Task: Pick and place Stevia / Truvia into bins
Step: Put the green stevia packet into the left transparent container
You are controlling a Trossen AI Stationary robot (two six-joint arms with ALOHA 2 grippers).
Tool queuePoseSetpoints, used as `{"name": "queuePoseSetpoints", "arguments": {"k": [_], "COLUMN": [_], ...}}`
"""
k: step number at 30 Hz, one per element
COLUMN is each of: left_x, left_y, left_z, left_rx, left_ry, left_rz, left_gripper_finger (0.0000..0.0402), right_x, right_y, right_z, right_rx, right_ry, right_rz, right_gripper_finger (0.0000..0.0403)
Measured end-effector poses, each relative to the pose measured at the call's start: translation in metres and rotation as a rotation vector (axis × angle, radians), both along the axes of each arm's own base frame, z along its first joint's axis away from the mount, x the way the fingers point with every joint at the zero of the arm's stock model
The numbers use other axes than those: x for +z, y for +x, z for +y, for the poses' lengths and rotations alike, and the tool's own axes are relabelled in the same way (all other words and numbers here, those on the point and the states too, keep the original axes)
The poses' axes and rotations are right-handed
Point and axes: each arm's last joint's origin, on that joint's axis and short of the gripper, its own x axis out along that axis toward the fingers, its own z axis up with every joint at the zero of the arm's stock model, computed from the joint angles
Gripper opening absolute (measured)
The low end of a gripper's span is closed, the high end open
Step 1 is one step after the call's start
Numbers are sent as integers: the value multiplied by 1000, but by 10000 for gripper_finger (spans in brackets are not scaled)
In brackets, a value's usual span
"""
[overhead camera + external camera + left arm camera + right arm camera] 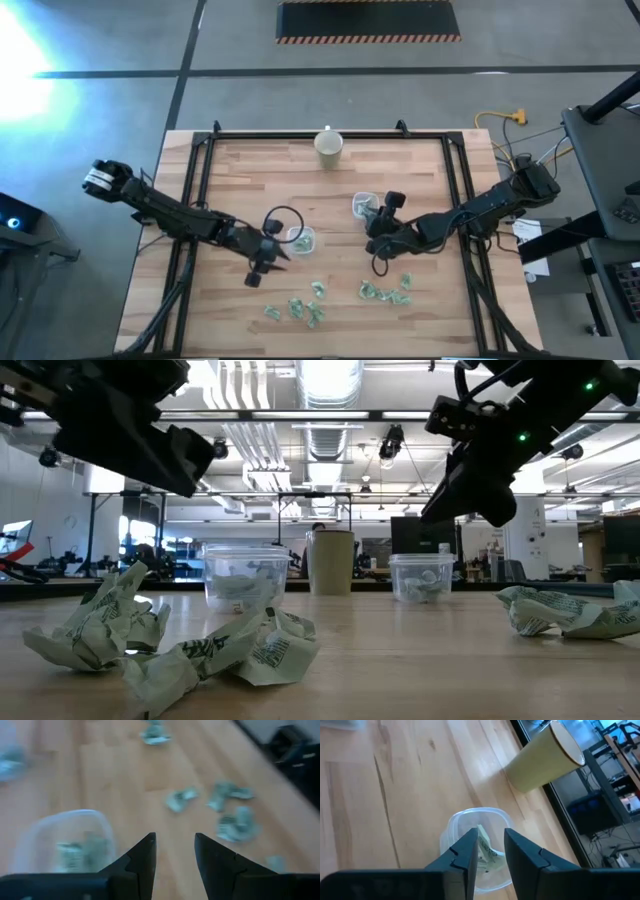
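green-white packet (484,851) stands on end in right bin (479,847).

Cream cup (329,146) upright on wooden table (250,180)

A robotics lab: exposed ceiling ducts (330,385), hazard-striped floor mat (368,20), loose cables (497,125)
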Motion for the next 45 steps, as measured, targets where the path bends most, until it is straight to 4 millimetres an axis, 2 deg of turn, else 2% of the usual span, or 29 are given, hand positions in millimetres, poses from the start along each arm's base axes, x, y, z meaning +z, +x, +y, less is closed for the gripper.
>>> {"name": "queuePoseSetpoints", "arguments": {"k": [6, 14, 23, 30, 35, 45], "left_x": [-1, -6, -6, -22, -26, -46], "left_y": [-7, -22, -28, -20, -13, -11], "left_z": [-14, -36, -57, -74, -89, -93], "left_rx": [-69, -54, -32, -41, -67, -16], "left_ry": [-136, -239, -183, -127, -110, -57], "left_rz": [80, 219, 188, 236, 258, 349], "left_gripper_finger": [118, 118, 118, 118, 118, 118], "right_x": [-1, -1, 0, 0, 0, 0], "right_y": [0, 1, 1, 1, 1, 2], "right_z": [2, 2, 2, 2, 2, 3], "right_rx": [31, 53, 58, 58, 58, 61], "right_ry": [27, 23, 20, 20, 20, 20], "right_rz": [15, 30, 31, 30, 28, 24], "right_gripper_finger": [77, 75, 75, 71, 72, 71]}}
